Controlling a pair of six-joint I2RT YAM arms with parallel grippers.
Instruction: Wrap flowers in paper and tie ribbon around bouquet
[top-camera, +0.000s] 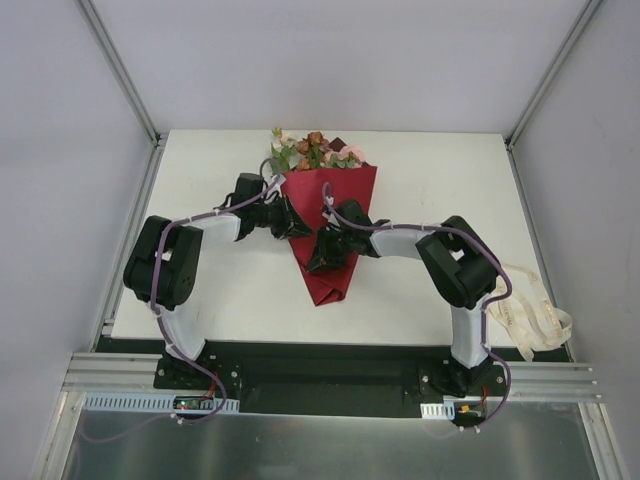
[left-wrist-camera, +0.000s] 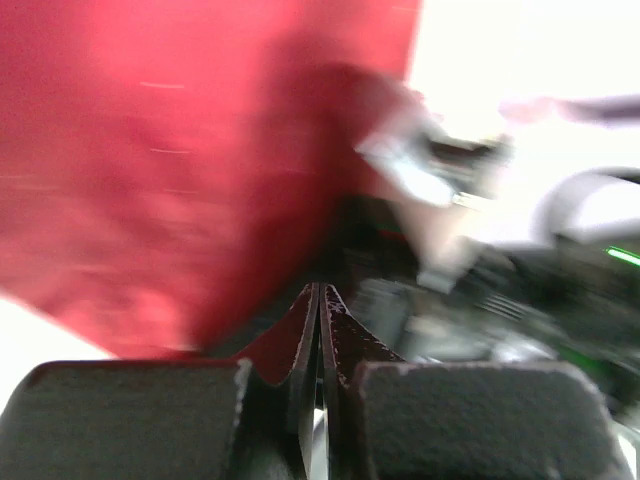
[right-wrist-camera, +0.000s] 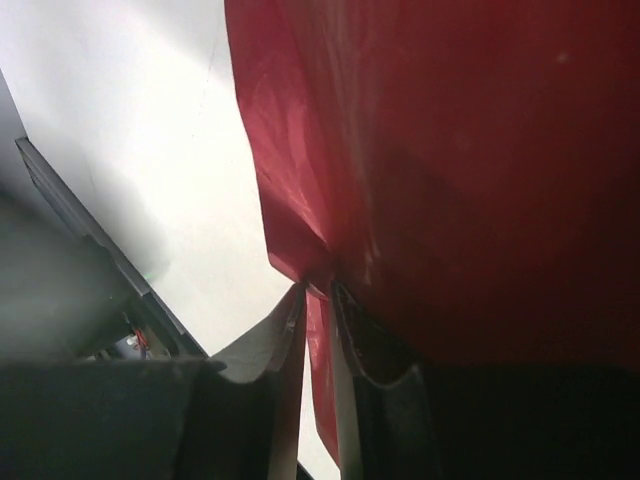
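1. Paper (top-camera: 345, 195) is rolled into a cone on the table (top-camera: 220, 285), with the flowers (top-camera: 315, 150) out the far end and the tip toward me.
2. My right gripper (right-wrist-camera: 318, 290) is pinched on a paper fold at the lower cone. My guess is that this stops the wrap springing open.
3. My left gripper (left-wrist-camera: 320, 290) is closed at the cone's left edge. The view is blurred, so I can't tell if paper is caught.
4. Ribbon (top-camera: 525, 312) lies bunched by my right base, well apart from the cone. Tying not yet started.
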